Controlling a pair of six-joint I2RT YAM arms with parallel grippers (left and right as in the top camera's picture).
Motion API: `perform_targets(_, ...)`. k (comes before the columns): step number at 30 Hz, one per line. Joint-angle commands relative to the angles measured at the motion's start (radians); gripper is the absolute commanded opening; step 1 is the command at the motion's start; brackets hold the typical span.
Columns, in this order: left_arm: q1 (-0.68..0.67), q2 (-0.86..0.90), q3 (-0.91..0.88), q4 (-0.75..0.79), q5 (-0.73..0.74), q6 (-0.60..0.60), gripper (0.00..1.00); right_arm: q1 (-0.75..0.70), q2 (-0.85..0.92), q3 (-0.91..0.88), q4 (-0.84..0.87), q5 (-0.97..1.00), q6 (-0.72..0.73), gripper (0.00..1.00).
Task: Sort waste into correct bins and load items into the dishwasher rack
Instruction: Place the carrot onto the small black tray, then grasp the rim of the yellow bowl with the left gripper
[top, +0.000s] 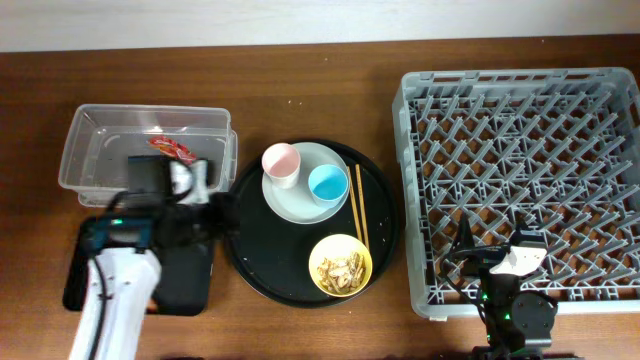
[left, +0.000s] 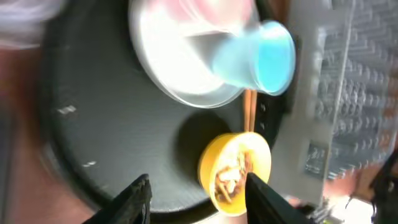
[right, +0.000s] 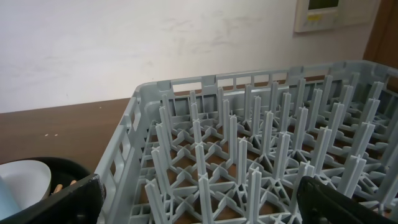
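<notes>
The red wrapper (top: 172, 148) lies in the clear tub (top: 100, 150). My left gripper (top: 222, 210) (left: 199, 202) hovers at the round black tray's left rim, open and empty, facing the yellow bowl (top: 340, 265) (left: 233, 171) of beige scraps (top: 340, 270). The pink cup (top: 281, 164) and blue cup (top: 328, 183) (left: 261, 56) stand on the plate (top: 300, 200) (left: 174, 56). Two chopsticks (top: 358, 205) (left: 249, 109) lie beside it. My right gripper (top: 495, 255) (right: 199, 205) is open over the near-left part of the dishwasher rack (top: 520, 100) (right: 249, 143).
The large round black tray (top: 260, 250) (left: 112, 124) carries the dishes between the tub and the rack. The small black tray (top: 185, 280) lies under my left arm at the front left. Something white (top: 185, 178) shows at the tub's front edge; I cannot tell what it is.
</notes>
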Motion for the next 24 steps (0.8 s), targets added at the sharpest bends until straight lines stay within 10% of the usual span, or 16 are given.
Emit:
perform_targets(1,-0.244,-0.011,0.014,0.066,-0.147,-0.009,0.49,0.003,-0.006,-0.007,-0.003,0.008,0.007,0.98)
perform_targets(10,-0.671,0.09,0.014,0.212,-0.422,-0.107,0.44,0.003,-0.006,-0.007,-0.003,0.009,0.007,0.98)
perform_targets(24,-0.687,0.382,0.004,0.207,-0.492,-0.106,0.45,0.003,-0.006,-0.007,-0.002,0.009,0.007,0.98)
